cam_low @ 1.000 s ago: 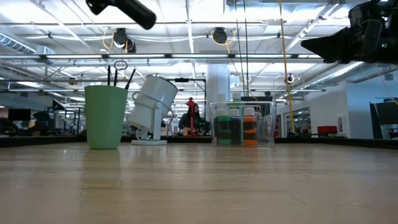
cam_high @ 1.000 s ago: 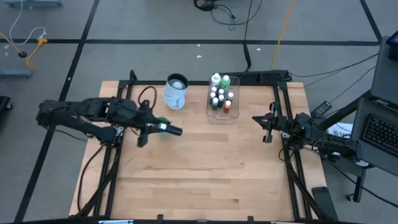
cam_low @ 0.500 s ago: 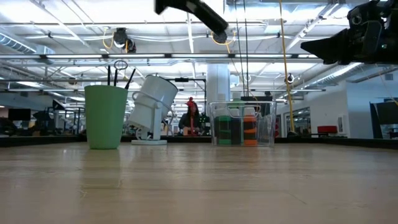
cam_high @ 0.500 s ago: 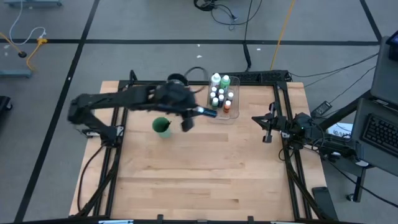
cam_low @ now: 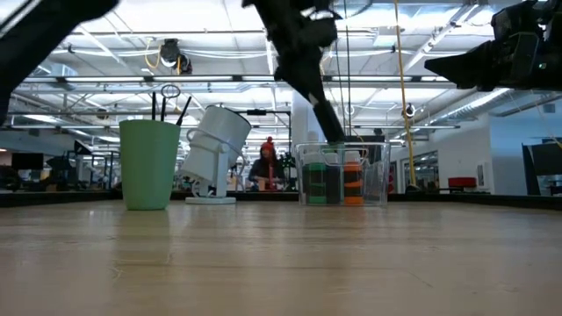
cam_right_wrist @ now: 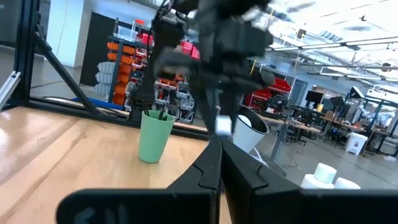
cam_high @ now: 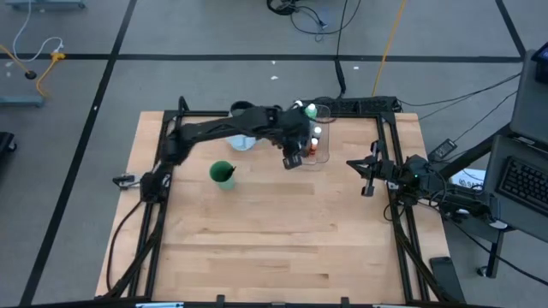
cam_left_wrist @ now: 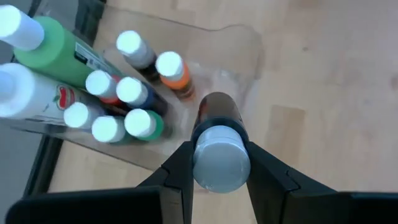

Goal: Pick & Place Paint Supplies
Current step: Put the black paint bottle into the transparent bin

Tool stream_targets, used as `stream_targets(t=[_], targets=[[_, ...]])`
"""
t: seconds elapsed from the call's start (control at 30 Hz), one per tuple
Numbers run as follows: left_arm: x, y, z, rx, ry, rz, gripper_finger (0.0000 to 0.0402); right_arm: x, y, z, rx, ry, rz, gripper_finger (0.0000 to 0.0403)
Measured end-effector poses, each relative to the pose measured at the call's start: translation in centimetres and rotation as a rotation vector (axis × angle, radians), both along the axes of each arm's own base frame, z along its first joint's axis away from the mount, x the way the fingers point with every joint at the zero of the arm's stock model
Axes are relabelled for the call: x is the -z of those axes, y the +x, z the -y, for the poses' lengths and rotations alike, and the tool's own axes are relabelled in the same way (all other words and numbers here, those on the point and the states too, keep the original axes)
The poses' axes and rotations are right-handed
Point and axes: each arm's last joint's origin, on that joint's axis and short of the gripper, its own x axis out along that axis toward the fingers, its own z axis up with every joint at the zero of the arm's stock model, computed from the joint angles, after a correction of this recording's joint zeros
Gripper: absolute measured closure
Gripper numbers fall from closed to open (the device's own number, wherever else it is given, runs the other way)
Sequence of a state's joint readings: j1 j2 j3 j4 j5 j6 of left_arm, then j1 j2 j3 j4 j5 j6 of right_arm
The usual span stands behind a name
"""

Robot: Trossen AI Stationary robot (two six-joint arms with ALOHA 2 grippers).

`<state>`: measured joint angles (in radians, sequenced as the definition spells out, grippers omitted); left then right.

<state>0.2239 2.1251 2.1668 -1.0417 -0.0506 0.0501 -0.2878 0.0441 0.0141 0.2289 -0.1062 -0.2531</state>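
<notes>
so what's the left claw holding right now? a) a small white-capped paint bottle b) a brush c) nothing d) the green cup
a: the left wrist view shows the left claw shut on a small dark paint bottle with a white cap, held just over the near end of the clear tray, where the other bottles stand.
</notes>
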Motion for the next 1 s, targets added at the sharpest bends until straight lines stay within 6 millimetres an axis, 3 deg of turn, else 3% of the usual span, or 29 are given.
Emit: stream_targets(t=[0.23,0.47,0.67,1.0], targets=[[3.1,2.6,-2.8,0.0,-0.027,-0.024,0.03,0.0,0.0,0.0,0.002,-0.008,-0.001,0.0399],[5.5,2.4,-4.2,-0.012,-0.033,-0.139,0.03,0.0,0.0,0.0,0.004,-0.021,-0.003,0.0399],[6.0,2.0,-4.0,-0.013,0.03,-0.222,0.03,0.0,0.0,0.0,0.005,-0.025,-0.002,0.0399],[6.2,2.5,-3.7,0.06,0.043,-0.203,0.03,0.0,0.0,0.0,0.005,-0.025,-0.001,0.0399]])
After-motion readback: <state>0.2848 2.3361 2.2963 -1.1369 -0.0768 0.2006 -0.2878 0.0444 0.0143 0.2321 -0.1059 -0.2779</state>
